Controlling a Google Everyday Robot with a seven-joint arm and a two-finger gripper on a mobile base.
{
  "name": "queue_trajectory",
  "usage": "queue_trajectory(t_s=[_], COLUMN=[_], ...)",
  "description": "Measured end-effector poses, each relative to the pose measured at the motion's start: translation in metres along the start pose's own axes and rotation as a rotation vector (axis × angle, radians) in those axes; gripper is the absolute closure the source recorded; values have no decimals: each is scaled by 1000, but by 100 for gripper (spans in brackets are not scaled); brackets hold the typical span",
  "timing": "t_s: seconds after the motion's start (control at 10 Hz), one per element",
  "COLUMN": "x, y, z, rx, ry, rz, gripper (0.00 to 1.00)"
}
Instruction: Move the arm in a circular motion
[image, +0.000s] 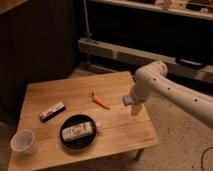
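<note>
The white tubular arm (172, 92) reaches in from the right, with small dark dots along its segment and a rounded elbow joint (147, 80) over the table's right edge. Its short pale tip, the gripper (135, 107), points down well above the wooden table (115, 125) near the right edge. It hangs in front of a small blue object (127, 100), partly hiding it. It holds nothing that I can see.
On the table lie an orange carrot-like piece (101, 102), a dark snack bar (52, 111), a black bowl (80, 132) holding a packet, and a white cup (23, 141) at the front left. A metal rail (130, 52) and dark shelving stand behind.
</note>
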Motion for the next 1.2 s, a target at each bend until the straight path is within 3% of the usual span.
queue_trajectory(t_s=[0.2,0.4,0.7,0.8,1.2], x=[14,49,139,179,290], y=[-24,-39,-43,-41,-31], z=[-3,-7,-9,-10,-16], rx=[-1,-3,-8,-10,-18], ry=[-4,-11,-14,-6,30], rz=[-59,-155,-333,-416,-668], gripper=[33,33,33,33,33])
